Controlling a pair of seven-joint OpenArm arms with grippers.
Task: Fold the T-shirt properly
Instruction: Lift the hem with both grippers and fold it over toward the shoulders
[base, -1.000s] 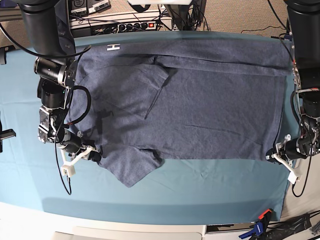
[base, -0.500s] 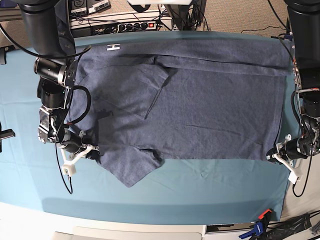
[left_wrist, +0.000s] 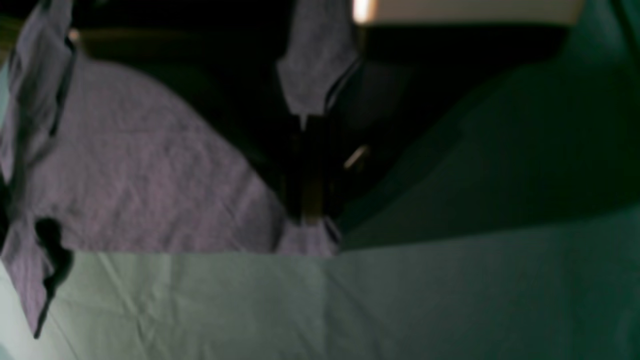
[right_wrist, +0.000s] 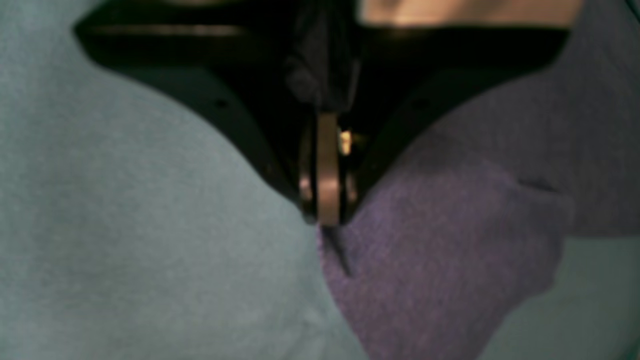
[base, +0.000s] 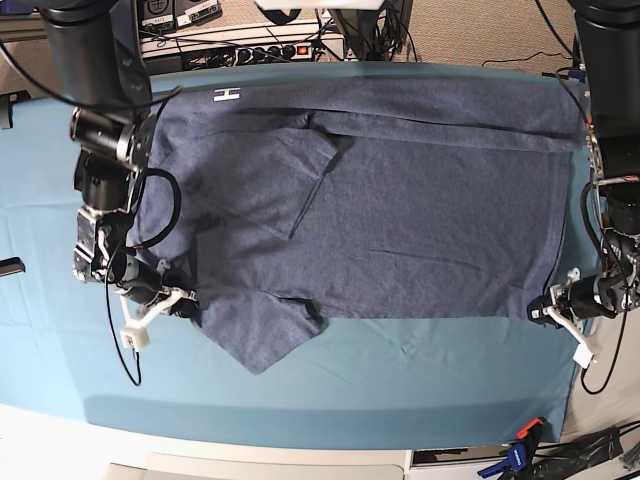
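Now both my grippers are clenched on the T-shirt (base: 380, 210), which lies spread on the teal table cloth (base: 400, 370): right gripper (base: 178, 305) at eight o'clock, left gripper (base: 548, 314) at four. I judge the near-edge fold is starting; next, both must lift together toward twelve o'clock.

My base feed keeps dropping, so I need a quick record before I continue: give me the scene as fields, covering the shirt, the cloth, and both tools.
garment: T-shirt, spread flat, far long edge already folded over
sleeve: near sleeve sticks out past the near edge
surface: teal table cloth, lightly creased
right tool: right tool shut on the shirt edge beside the near sleeve
left tool: left tool shut on the near corner at the shirt's other end
lift: both corners low, close to the cloth
clutter: power strip beyond the far edge
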